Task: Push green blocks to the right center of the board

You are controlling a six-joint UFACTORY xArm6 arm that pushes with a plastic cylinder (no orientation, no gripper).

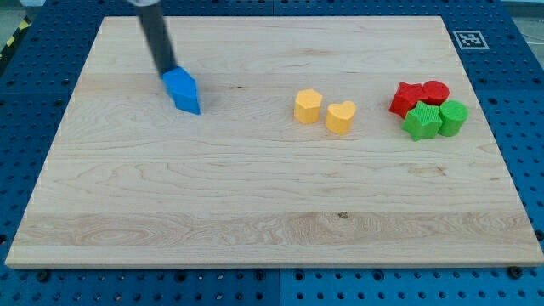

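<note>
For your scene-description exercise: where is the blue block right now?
The blue block lies at the view's upper left of the board, with my tip touching its upper-left edge, well left of the two yellow blocks.

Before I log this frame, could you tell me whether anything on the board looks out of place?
Only that my tip touches the blue block at the upper left, far from the green blocks clustered with the red blocks at the right.
</note>
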